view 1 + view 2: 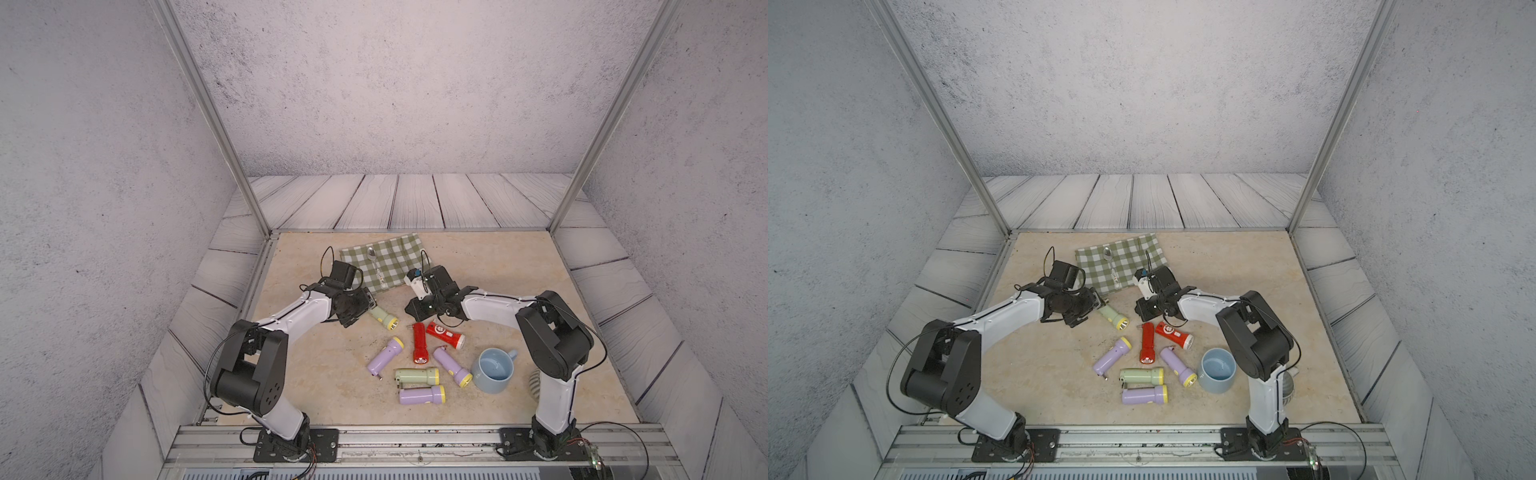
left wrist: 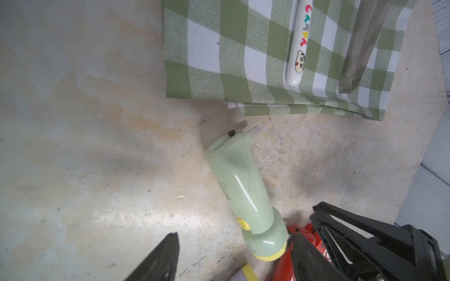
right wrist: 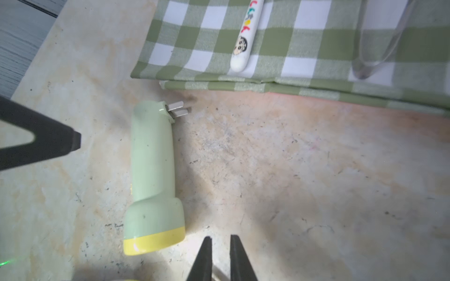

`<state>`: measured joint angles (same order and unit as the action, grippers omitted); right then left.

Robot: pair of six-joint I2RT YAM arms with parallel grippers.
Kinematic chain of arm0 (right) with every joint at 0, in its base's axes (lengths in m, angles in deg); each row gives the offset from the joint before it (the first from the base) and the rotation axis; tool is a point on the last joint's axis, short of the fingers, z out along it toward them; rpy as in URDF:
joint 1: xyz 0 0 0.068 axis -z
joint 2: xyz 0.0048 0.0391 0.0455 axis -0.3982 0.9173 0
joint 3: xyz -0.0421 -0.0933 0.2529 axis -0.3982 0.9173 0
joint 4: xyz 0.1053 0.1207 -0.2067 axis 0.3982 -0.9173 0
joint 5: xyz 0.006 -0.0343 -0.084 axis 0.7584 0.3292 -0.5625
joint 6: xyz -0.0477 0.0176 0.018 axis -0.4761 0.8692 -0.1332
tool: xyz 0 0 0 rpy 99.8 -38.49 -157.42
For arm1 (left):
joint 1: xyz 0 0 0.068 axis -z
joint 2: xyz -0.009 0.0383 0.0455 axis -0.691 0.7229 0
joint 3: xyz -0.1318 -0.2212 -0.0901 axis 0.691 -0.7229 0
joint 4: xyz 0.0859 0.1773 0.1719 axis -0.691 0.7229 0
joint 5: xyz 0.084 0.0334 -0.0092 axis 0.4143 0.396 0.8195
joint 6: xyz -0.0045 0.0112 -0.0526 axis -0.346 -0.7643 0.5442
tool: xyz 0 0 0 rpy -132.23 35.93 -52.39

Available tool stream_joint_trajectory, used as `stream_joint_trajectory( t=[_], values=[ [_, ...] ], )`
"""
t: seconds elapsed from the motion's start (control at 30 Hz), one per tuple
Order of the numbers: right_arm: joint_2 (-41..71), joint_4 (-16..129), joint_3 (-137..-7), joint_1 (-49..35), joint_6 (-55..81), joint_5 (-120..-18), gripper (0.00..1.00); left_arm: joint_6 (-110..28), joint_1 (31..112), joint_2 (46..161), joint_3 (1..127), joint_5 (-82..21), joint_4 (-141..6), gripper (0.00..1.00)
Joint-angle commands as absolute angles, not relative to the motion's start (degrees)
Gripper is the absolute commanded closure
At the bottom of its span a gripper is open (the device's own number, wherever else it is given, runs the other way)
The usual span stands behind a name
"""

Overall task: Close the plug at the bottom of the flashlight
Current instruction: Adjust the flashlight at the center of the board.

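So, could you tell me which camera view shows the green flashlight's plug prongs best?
The right wrist view: both prongs stick out clear and unblocked. The left wrist view shows them foreshortened; in both top views the left gripper hides them.

**Enclosure, surfaces and light**

Speckled grey wall panels (image 1: 395, 83) are closing in the back and both sides. Two aluminium posts (image 1: 210, 116) are slanting up from the far corners. Pale wood-grain planks (image 1: 415, 203) are lining the lower border of the walls. A beige marbled tabletop (image 1: 519, 270) is lying flat inside them, catching soft, even light. A slotted metal rail (image 1: 415, 438) is running along the near edge.
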<state>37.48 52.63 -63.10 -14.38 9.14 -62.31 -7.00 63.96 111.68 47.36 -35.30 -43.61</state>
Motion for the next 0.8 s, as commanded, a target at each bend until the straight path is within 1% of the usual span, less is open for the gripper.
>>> stream_joint_trajectory(
  t=[0.0,0.17,0.37,0.77],
  values=[
    [39.9,51.7,-66.0,-15.4,10.1,-60.3,0.82,-7.5,63.2,114.0,47.3,-36.2,-43.8,0.24],
    [42.7,50.9,-68.6,-18.2,10.6,-58.9,0.81,-7.0,62.7,115.8,46.6,-37.6,-45.8,0.21],
    [43.0,50.0,-69.1,-21.5,9.5,-58.4,0.81,-7.2,62.2,117.2,46.2,-38.0,-46.2,0.21],
    [45.0,53.1,-71.8,-24.4,13.1,-52.1,0.81,-7.4,61.1,117.4,45.7,-37.8,-46.4,0.21]
  ],
)
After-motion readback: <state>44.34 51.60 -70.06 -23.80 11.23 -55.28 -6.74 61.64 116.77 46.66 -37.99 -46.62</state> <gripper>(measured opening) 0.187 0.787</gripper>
